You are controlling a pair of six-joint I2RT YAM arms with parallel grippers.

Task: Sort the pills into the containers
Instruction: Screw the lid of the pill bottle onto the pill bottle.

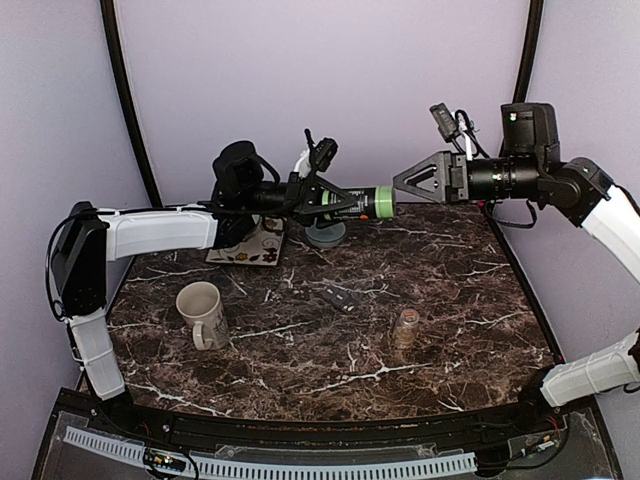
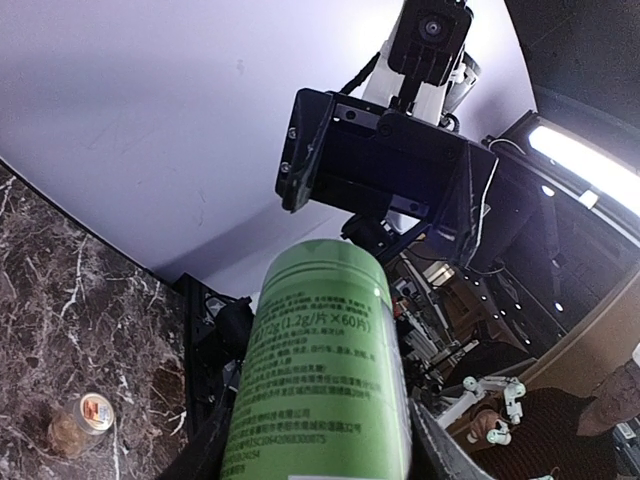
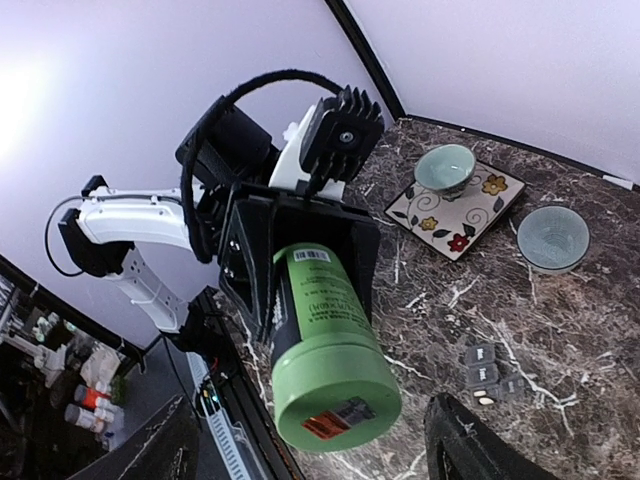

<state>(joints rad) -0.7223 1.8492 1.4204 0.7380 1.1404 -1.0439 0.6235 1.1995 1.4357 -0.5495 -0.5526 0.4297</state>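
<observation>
One green bottle point(image 1: 357, 203) is hanging in the air on its side above the middle of the worktop's point(image 1: 300, 365) far edge. The left end effector point(image 1: 333, 199) is clenching around its body, and the bottle's free end is pointing toward the right edge. The right end effector point(image 1: 408, 182) is facing that free end with its fingers spread wide, one on either side and clear of the bottle, grasping nothing.

One small amber bottle point(image 1: 405, 327) is standing upright on the worktop, right of centre and toward the near edge. A small cluster of blister packs point(image 1: 340, 298) is lying flat about the centre; their exact count cannot be made out.

Two pale green bowls are sitting by the far edge. One point(image 3: 445, 166) is resting on a single flowered tile point(image 1: 248, 250) toward the far-left corner, and the other point(image 1: 325, 235) is sitting straight on the marble just right of the tile, below the held bottle. One cream mug point(image 1: 200, 313) is standing upright near the left edge, about halfway along it.

Bare marble is showing between the mug and the amber bottle, along the near edge, and across the far-right corner under the right arm.
</observation>
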